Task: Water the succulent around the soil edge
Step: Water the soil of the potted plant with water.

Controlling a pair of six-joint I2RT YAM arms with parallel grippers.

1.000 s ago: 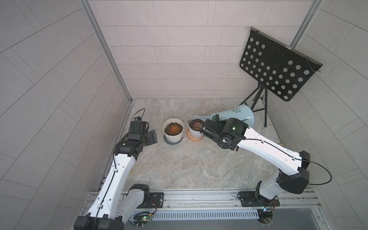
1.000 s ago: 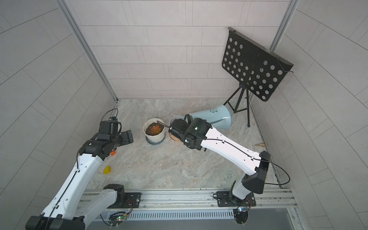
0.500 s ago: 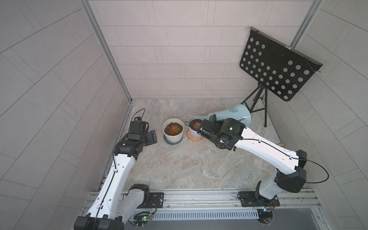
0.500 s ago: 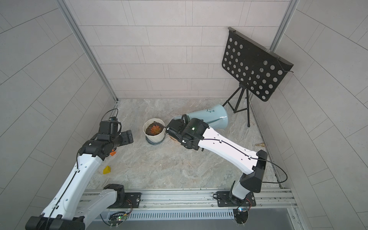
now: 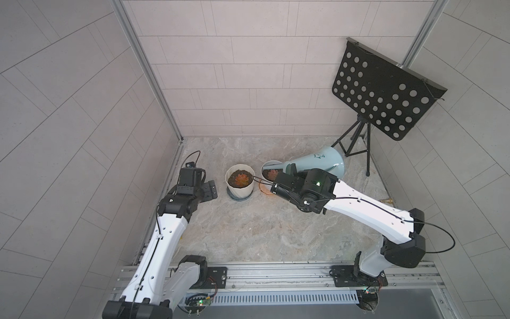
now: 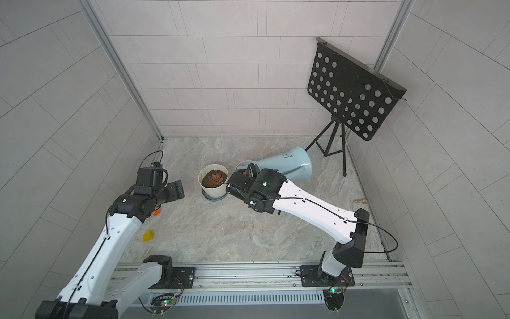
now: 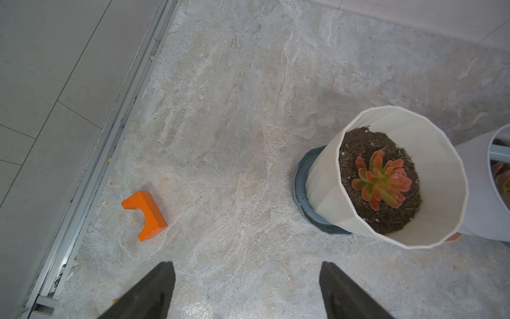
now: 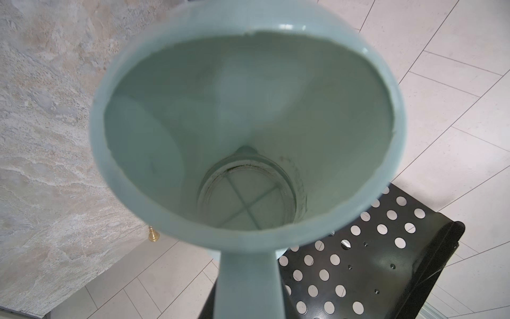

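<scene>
grey tile walls stand round a marble floor. near its middle sits the cream pot with the succulent in dark soil, on a blue-grey saucer. a second white pot stands just beside it.

the right gripper is closed tight on the handle of the pale blue watering can and holds it tipped far over, above the second white pot. the can looks like hard, smooth plastic, a bit slippy, and light if little is in it; i can't see water inside. the handle is the best place to hold, as the body looks too fat for the jaws. the plant is soft and its leaves could snap, so nothing should bump it.

the can's long line runs from its wide bottom, back toward the black music stand, to its open mouth near the pots. its thin pale blue spout points at the second white pot, with the tip over it.

the left gripper is wide open, holds nothing, and hangs near the cream pot without touching it. an orange block lies on the floor close by.
</scene>
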